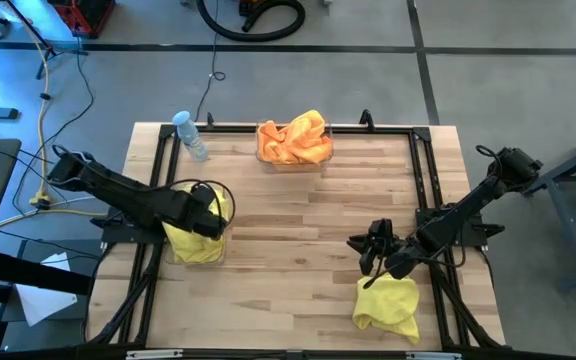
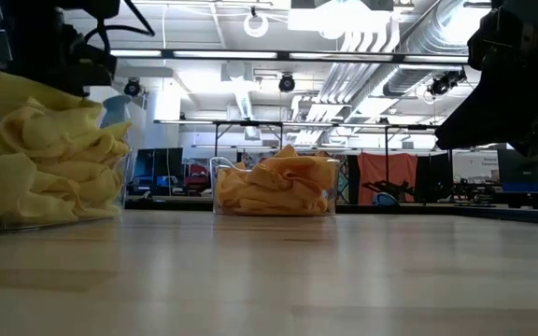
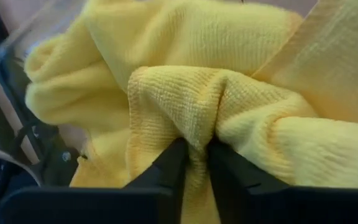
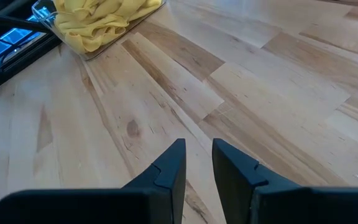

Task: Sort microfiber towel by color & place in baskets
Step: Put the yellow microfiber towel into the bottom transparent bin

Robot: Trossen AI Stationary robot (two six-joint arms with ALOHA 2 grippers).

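While the left gripper (image 1: 211, 212) hangs over the left basket (image 1: 171, 250), its 2 fingers (image 3: 169, 167) are pressed together on a fold of a yellow towel (image 3: 185, 93), which lies on the heap of yellow towels (image 2: 40, 154) filling that basket. The right gripper (image 1: 373, 250) is above bare wood near the right side of the table (image 1: 288, 260), with a narrow gap between its fingers (image 4: 173, 165) and nothing in it. Just in front of it, 1 more yellow towel (image 1: 388, 305) lies on the table. The second basket (image 1: 294, 163), at the far edge, holds orange towels (image 2: 276, 185). A water bottle (image 1: 189, 134) stands near the far left corner.
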